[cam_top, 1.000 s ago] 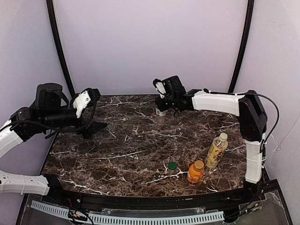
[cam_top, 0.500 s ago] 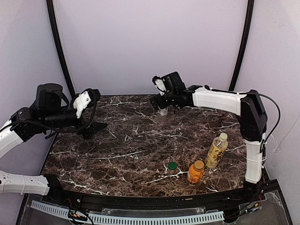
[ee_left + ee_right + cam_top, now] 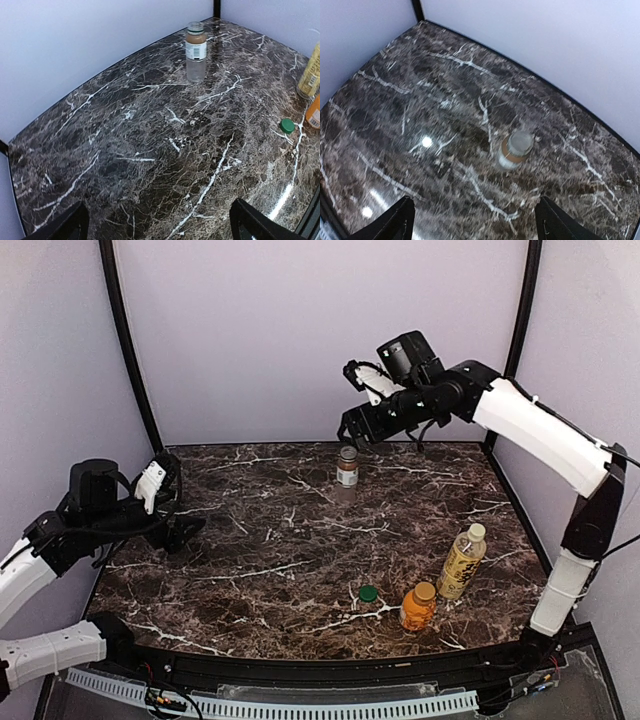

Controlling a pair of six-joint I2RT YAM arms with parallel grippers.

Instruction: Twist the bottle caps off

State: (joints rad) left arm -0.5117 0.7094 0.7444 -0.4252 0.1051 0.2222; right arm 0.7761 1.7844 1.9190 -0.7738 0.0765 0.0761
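The brownish bottle [image 3: 347,466] stands upright on the marble table [image 3: 250,570], close to the back wall. The right gripper [image 3: 352,429] hangs in the air right above it, clear of it. The right wrist view, somewhat blurred, looks down at a slant on the bottle [image 3: 516,149] and shows the two fingers spread wide either side with nothing between them [image 3: 477,225]. That view shows the bottle's top, a pale round disc, but I cannot tell whether a cap sits on it.

Far to the left of the bottle, well above the table, is the left gripper [image 3: 185,532]. Its own camera shows its fingers parted and empty [image 3: 160,227], and the bottle's white label [image 3: 196,41].

Well nearer than the brownish bottle and to its right stand the yellow-labelled bottle [image 3: 461,561] and the orange bottle [image 3: 418,607], side by side and both capped. A loose green cap [image 3: 368,593] lies just left of them; the right wrist view shows none of these three
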